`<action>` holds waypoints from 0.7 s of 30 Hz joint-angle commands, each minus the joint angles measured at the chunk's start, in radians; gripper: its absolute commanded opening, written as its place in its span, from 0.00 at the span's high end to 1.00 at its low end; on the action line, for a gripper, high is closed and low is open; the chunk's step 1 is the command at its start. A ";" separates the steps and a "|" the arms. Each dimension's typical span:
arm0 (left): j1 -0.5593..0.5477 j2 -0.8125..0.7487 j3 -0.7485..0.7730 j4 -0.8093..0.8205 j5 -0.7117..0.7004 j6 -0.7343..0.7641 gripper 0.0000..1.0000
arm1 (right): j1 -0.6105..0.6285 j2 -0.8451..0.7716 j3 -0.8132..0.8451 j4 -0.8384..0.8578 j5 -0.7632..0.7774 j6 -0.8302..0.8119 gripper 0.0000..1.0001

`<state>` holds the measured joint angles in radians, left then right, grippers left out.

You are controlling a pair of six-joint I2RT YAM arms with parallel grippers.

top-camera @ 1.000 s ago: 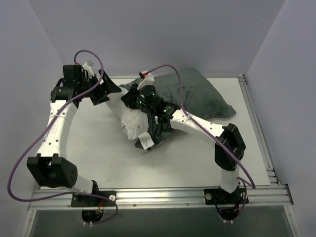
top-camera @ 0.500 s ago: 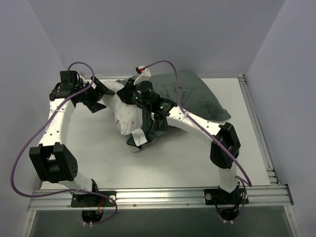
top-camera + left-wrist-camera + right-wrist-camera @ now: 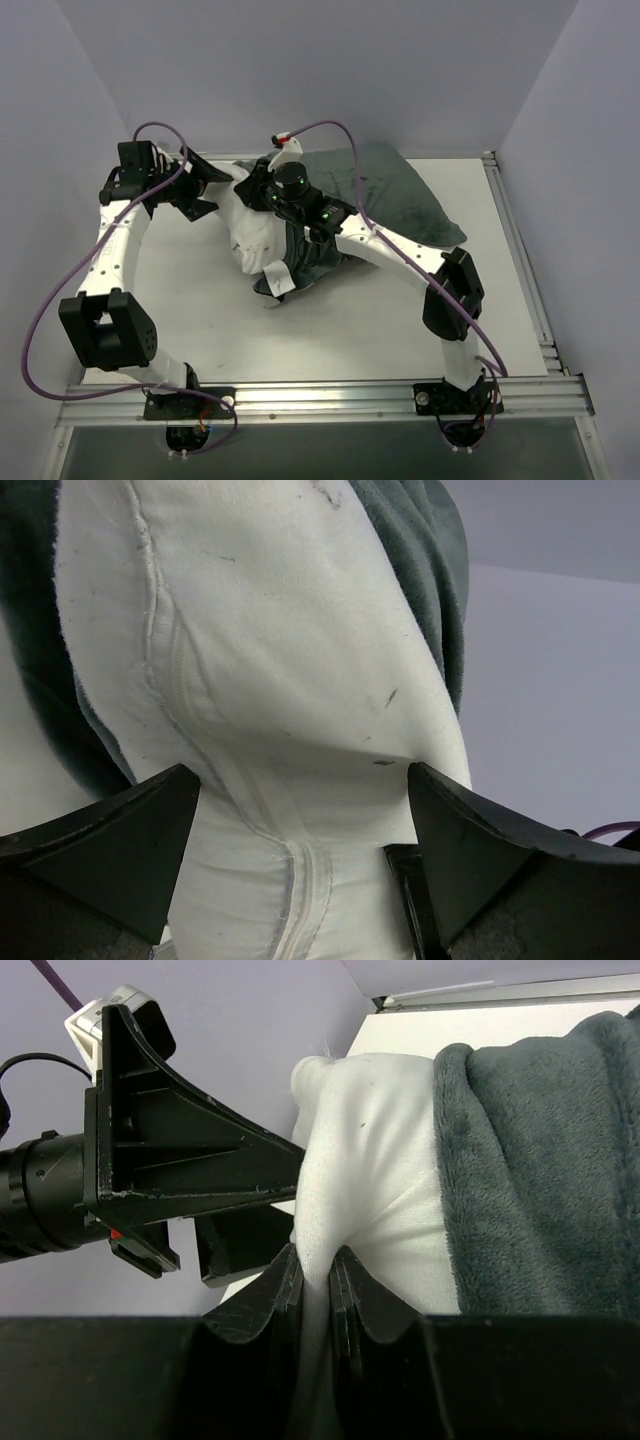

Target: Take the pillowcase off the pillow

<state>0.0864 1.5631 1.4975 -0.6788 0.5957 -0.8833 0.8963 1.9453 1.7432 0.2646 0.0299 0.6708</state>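
Observation:
The pillow point(image 3: 255, 235) shows as a plump white end sticking out of the dark grey pillowcase point(image 3: 390, 190), which lies toward the back right. My right gripper point(image 3: 252, 192) is shut on a fold of the white pillow fabric point(image 3: 370, 1160), pinched at the jaws point(image 3: 315, 1270), with the grey pillowcase point(image 3: 540, 1160) just to its right. My left gripper point(image 3: 222, 192) is open, and its fingers point(image 3: 110, 850) straddle the pillow's seamed white end point(image 3: 290, 710). Grey pillowcase point(image 3: 420, 560) wraps behind that end. The left gripper's black finger point(image 3: 190, 1165) lies beside the pinched fold.
Purple cables loop over both arms point(image 3: 330, 130). A metal rail point(image 3: 515, 250) runs along the table's right edge and another point(image 3: 320, 395) along the front by the arm bases. Walls close the back and both sides. Bunched dark fabric with a white tag point(image 3: 277, 277) hangs below the right wrist.
The right gripper has carried the white pillow end left and toward the back. The left gripper has shifted so that its open fingers now straddle that end.

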 commanded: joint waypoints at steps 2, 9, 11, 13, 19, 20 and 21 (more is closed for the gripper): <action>-0.016 -0.023 -0.011 0.125 0.007 -0.045 0.06 | 0.032 0.001 0.090 0.127 -0.099 0.029 1.00; -0.039 0.046 0.003 0.130 -0.039 -0.019 0.06 | 0.052 0.050 0.141 0.102 -0.165 0.039 1.00; -0.040 0.057 0.013 0.142 -0.039 -0.013 0.06 | 0.069 0.060 0.151 0.090 -0.183 0.039 1.00; -0.043 0.069 0.023 0.168 -0.031 -0.002 0.06 | 0.081 0.076 0.136 0.088 -0.188 0.055 1.00; -0.050 0.080 -0.054 0.206 -0.056 0.030 0.06 | 0.093 0.118 0.108 0.137 -0.223 0.124 1.00; -0.054 0.081 -0.066 0.211 -0.059 0.036 0.06 | 0.093 0.130 0.121 0.136 -0.229 0.121 1.00; -0.060 0.083 -0.077 0.217 -0.062 0.047 0.06 | 0.095 0.138 0.136 0.119 -0.231 0.112 1.00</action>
<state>0.0650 1.6409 1.4403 -0.5819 0.5133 -0.8528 0.9230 2.0853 1.8179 0.2543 -0.0475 0.7300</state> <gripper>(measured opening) 0.938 0.130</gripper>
